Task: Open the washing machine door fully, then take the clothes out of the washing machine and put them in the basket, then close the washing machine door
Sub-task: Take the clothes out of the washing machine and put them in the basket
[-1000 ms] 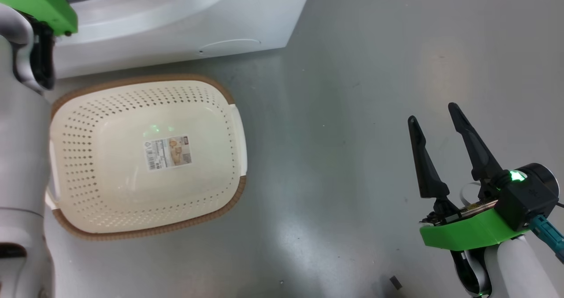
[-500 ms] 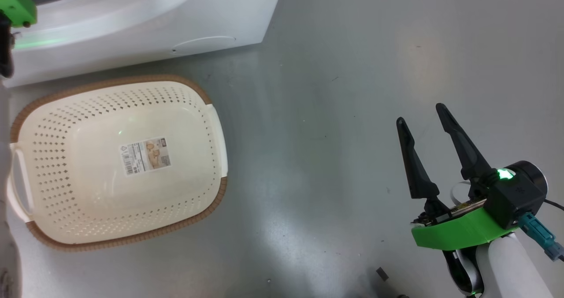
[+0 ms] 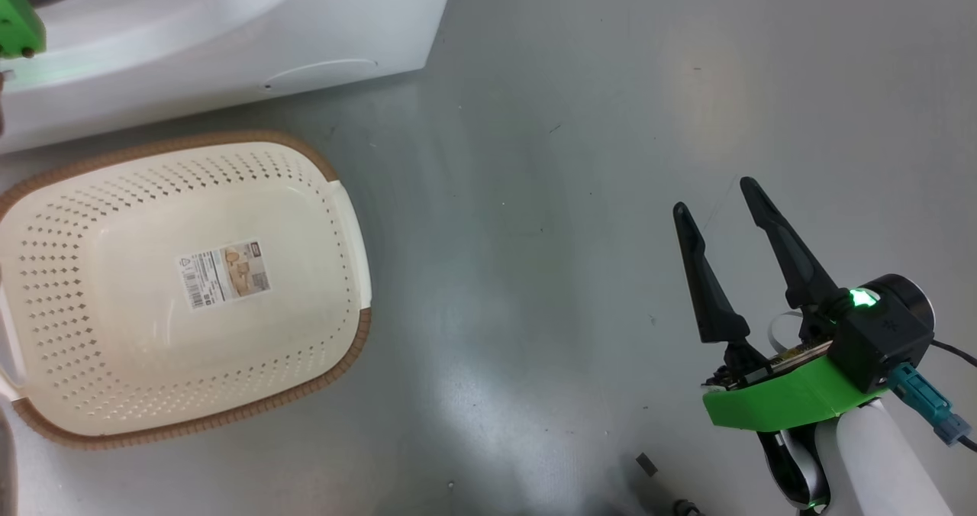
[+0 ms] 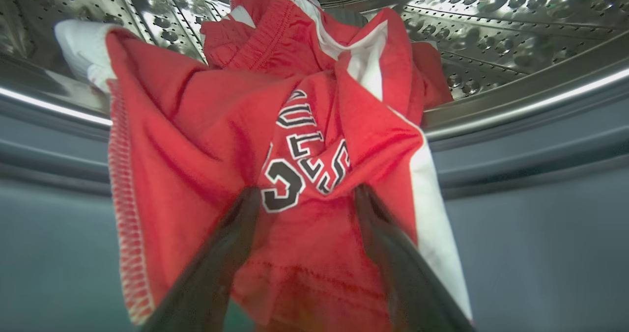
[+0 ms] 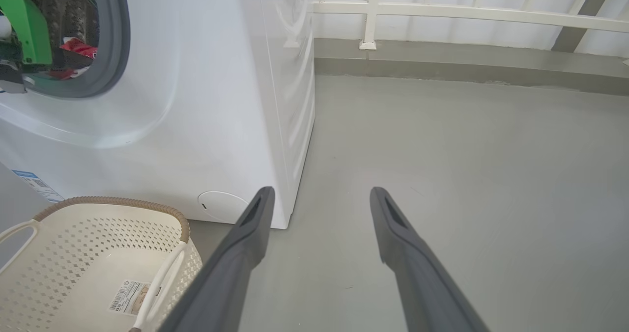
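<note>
Both fingers of my left tool (image 4: 305, 190) stand apart, flanking the lettering on the red clothes (image 4: 186, 140), which are heaped at the mouth of the steel drum (image 4: 491, 22) inside the washing machine (image 5: 206, 101). My right tool (image 3: 712, 195) hangs spread wide over the grey floor (image 3: 534, 157), well right of the basket (image 3: 340, 272), which sits just before the machine.
</note>
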